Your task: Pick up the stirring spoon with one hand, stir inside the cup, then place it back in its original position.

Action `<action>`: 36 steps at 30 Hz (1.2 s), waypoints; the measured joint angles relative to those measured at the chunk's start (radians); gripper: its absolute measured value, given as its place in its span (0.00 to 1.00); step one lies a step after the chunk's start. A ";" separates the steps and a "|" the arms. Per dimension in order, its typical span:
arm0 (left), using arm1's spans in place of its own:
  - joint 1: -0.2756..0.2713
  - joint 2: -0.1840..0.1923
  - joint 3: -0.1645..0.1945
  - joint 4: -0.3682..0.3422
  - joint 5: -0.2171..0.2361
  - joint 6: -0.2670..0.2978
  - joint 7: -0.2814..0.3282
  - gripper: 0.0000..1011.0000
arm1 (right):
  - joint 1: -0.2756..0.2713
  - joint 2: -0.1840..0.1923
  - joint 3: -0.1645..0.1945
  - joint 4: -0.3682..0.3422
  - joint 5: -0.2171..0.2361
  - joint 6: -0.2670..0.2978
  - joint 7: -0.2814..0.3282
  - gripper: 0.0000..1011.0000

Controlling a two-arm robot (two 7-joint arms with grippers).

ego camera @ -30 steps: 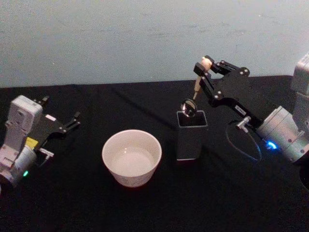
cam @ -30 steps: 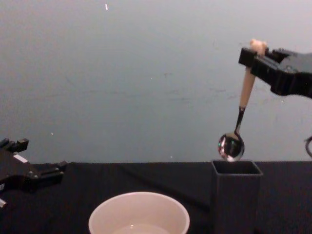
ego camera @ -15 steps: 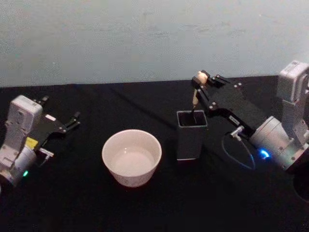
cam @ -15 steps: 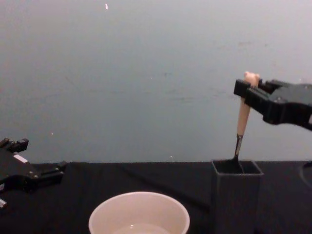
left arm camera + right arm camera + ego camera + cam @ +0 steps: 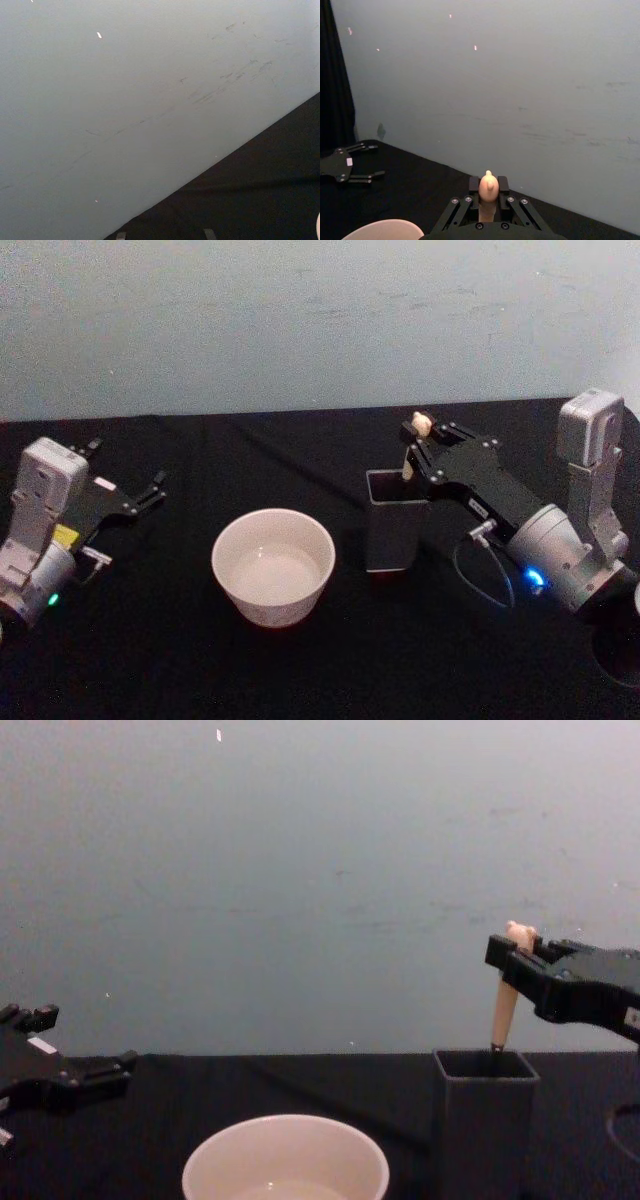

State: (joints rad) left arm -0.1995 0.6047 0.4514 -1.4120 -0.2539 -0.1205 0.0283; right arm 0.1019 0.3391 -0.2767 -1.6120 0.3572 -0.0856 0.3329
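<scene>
Black right hand (image 5: 512, 960), level, clamps spoon (image 5: 503, 1010) in holder (image 5: 485, 1120).

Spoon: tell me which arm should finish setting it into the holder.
Right. The right end effector grips the spoon, lower end inside the holder; the left end effector sits far off, beyond the cup.

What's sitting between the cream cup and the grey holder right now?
Nothing. The head view shows a narrow strip of bare black tabletop between the cup and the holder; they stand apart.
</scene>
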 joint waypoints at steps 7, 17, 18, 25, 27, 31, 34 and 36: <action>0.000 0.000 0.000 0.000 0.000 0.000 0.000 0.99 | -0.012 -0.022 0.005 0.028 -0.006 -0.018 -0.005 0.21; 0.000 0.000 0.000 0.000 0.000 0.000 0.000 0.99 | -0.013 -0.039 0.002 0.066 -0.024 -0.020 -0.002 0.21; 0.000 0.000 0.000 0.000 0.000 0.000 0.000 0.99 | -0.013 -0.039 0.002 0.068 -0.025 -0.020 -0.002 0.21; 0.000 0.000 0.000 0.000 0.000 0.000 0.000 0.99 | -0.010 -0.045 -0.001 0.087 -0.035 -0.024 0.003 0.21; 0.000 0.000 0.000 0.000 0.000 0.000 0.000 0.99 | -0.008 -0.046 -0.001 0.092 -0.037 -0.024 0.005 0.21; 0.000 0.000 0.000 0.000 0.000 0.000 0.000 0.99 | -0.007 -0.047 -0.002 0.094 -0.046 -0.022 0.004 0.21; 0.000 0.000 0.000 0.000 0.000 0.000 0.000 0.99 | -0.007 -0.047 -0.003 0.094 -0.052 -0.018 0.001 0.21; 0.000 0.000 0.000 0.000 0.000 0.000 0.000 0.99 | -0.007 -0.046 -0.003 0.094 -0.052 -0.018 0.001 0.21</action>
State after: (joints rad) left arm -0.1995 0.6047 0.4514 -1.4120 -0.2539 -0.1205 0.0283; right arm 0.0951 0.2928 -0.2798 -1.5181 0.3048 -0.1035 0.3335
